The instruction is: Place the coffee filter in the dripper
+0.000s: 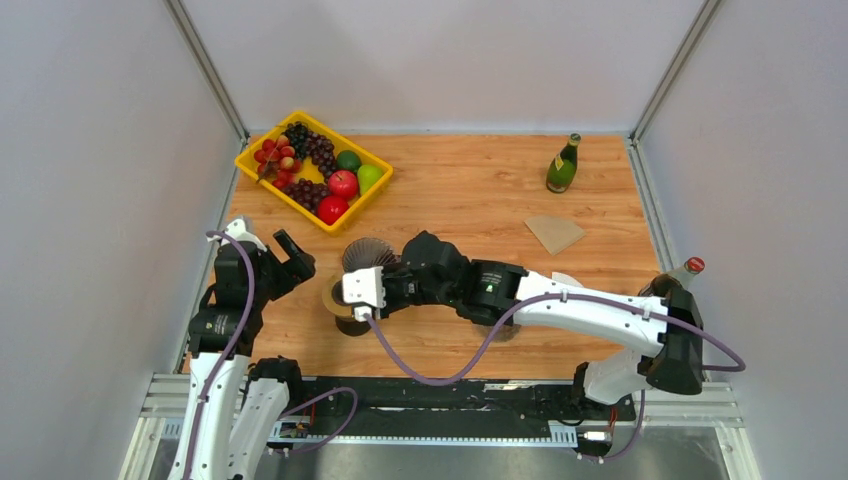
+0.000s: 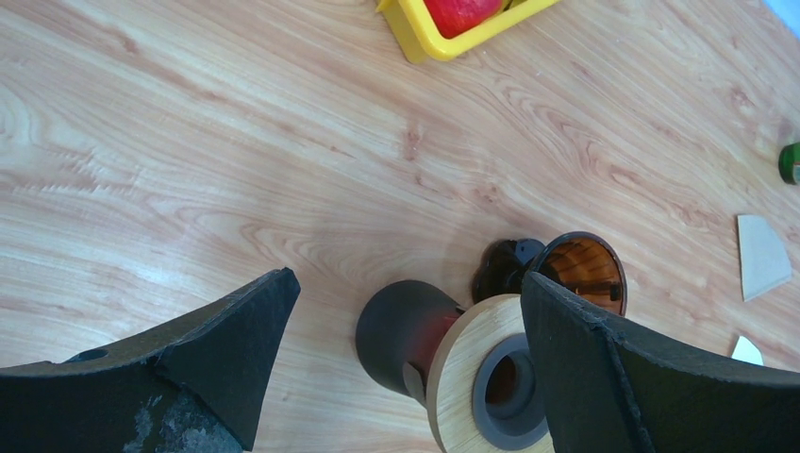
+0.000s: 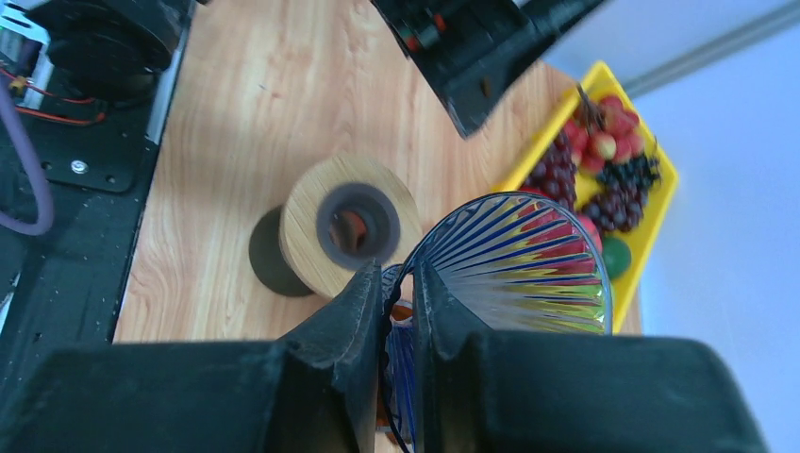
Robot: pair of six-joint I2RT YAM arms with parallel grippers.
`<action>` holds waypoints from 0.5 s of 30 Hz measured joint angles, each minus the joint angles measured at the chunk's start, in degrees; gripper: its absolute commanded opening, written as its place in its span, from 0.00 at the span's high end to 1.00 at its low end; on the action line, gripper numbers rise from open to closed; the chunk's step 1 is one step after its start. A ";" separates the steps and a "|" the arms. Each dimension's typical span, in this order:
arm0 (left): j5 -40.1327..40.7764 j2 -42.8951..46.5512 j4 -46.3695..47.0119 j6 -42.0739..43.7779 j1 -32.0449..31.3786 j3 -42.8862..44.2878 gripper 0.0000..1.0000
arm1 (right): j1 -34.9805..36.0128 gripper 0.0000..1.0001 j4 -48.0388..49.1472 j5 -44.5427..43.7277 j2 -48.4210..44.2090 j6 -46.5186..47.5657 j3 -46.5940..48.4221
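The brown paper coffee filter (image 1: 553,232) lies flat on the wooden table at the right, apart from both grippers; it also shows at the edge of the left wrist view (image 2: 759,255). My right gripper (image 1: 378,275) (image 3: 396,278) is shut on the rim of the ribbed glass dripper (image 1: 365,252) (image 3: 528,274), holding it tilted just above and beside a dark carafe with a wooden collar (image 1: 340,300) (image 3: 325,231) (image 2: 476,363). The dripper looks amber in the left wrist view (image 2: 585,269). My left gripper (image 1: 295,258) (image 2: 408,283) is open and empty, left of the carafe.
A yellow tray (image 1: 262,170) (image 3: 665,189) of fruit stands at the back left. A green bottle (image 1: 563,165) stands at the back right, and a red-capped bottle (image 1: 685,272) at the right edge. A small white piece (image 1: 566,279) lies near my right arm.
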State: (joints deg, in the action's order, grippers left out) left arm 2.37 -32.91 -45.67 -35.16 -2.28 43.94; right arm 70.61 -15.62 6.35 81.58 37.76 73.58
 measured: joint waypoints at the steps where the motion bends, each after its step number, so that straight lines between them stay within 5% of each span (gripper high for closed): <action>1: 0.24 0.00 0.00 0.00 0.00 0.00 0.00 | 0.44 1.00 0.04 1.09 0.90 0.87 0.70; 15: 2.14 0.13 -2.32 -0.33 0.00 -0.07 0.00 | 2.78 1.00 0.04 5.81 12.50 7.63 6.27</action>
State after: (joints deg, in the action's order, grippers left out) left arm 4.51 -32.77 -47.99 -35.48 -2.28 43.88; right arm 73.38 -15.57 12.16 94.08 45.39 79.85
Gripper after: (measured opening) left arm 1.000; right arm 0.162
